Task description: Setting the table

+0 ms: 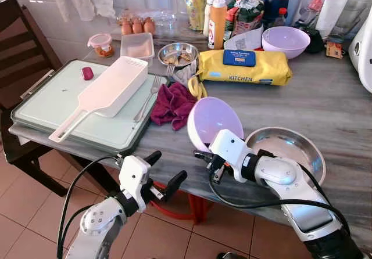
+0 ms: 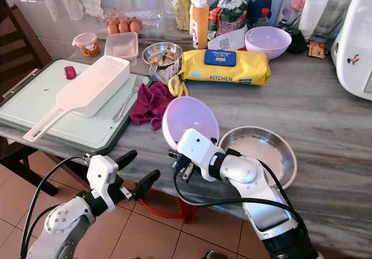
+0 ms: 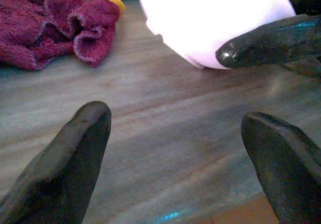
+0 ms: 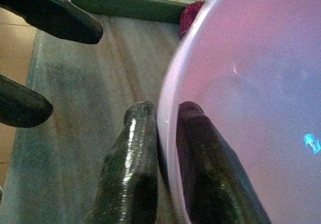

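Note:
A lilac plastic bowl is tipped up on edge over the grey table, near its front edge. My right gripper is shut on the bowl's rim, one finger outside and the other inside. A shallow steel pan lies just to the right of it. My left gripper hovers open in front of the table edge, left of the bowl, its fingers spread over bare tabletop with nothing between them. A second lilac bowl stands at the back.
A crumpled maroon cloth lies left of the held bowl. A green board carries a white handled strainer and a fork. A yellow wipes pack, bottles, eggs and tubs crowd the back. A wooden chair stands at left.

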`<state>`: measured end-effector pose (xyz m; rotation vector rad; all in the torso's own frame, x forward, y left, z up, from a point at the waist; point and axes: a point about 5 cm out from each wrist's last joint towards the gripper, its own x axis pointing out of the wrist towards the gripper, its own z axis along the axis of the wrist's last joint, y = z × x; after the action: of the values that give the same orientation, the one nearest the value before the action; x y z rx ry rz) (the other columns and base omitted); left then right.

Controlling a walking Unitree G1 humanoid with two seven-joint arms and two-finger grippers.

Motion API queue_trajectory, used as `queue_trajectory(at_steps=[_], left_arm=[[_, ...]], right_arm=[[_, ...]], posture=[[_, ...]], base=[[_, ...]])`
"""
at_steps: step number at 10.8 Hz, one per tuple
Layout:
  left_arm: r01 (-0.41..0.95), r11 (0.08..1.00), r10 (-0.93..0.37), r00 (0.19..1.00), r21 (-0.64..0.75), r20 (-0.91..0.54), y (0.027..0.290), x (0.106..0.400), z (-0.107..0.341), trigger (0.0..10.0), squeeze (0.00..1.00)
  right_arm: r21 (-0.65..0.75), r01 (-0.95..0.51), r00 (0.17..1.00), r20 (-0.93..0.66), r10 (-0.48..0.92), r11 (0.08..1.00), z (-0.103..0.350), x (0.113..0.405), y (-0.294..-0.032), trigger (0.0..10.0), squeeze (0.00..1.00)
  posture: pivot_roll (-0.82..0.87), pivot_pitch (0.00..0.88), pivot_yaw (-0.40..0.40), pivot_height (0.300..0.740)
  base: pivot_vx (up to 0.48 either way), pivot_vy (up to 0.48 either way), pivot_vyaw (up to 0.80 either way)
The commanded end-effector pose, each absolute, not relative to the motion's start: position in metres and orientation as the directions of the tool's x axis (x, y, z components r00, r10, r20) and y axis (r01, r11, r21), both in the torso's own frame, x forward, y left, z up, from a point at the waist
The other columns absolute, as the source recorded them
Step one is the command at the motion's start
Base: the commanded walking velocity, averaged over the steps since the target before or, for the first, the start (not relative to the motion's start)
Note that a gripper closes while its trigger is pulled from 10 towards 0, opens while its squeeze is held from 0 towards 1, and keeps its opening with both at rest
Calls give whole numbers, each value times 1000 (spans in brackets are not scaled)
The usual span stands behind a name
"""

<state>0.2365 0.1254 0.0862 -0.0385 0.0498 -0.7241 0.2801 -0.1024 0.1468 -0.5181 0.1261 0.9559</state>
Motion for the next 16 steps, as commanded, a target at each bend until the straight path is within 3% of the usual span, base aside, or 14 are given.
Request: queue_trajectory(at_steps=[1, 8, 16], left_arm=[[668, 743, -670, 741, -50, -48, 125, 235, 82, 10000, 0], [684, 727, -687, 725, -59, -51, 122, 239, 77, 10000, 0], [685, 727, -687, 725, -57, -51, 121, 242, 80, 10000, 0]], right_arm=[[-364, -817, 562, -334, 757, 446, 148, 278, -101, 10000, 1000], [-396, -814, 574, -439, 691, 425, 153, 282, -112, 10000, 1000], [-519, -787, 600, -521, 607, 332, 170, 291, -124, 10000, 1000]], posture=[[-96, 128, 74, 740], [-103, 118, 77, 740], [-97, 101, 80, 740]], base=[[0, 0, 0], [0, 0, 0], [0, 0, 0]])
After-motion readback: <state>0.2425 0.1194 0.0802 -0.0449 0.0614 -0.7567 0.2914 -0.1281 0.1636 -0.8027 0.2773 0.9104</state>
